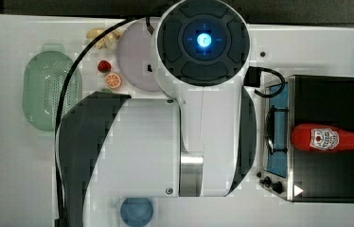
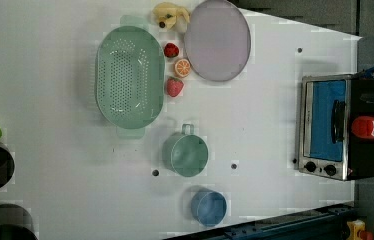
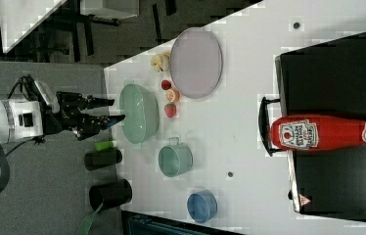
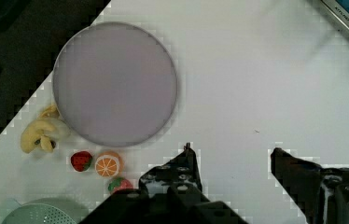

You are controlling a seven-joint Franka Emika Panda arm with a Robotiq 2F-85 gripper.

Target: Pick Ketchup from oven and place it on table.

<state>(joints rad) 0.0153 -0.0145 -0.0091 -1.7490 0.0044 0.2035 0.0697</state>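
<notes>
The ketchup bottle [image 3: 325,133] lies on its side on the black top of the oven [image 3: 342,73], its base over the front edge above the door handle. The tool [image 4: 231,156] hangs with fingers wide apart over bare white table [image 4: 266,84], near the lilac plate [image 4: 115,84], holding nothing
</notes>
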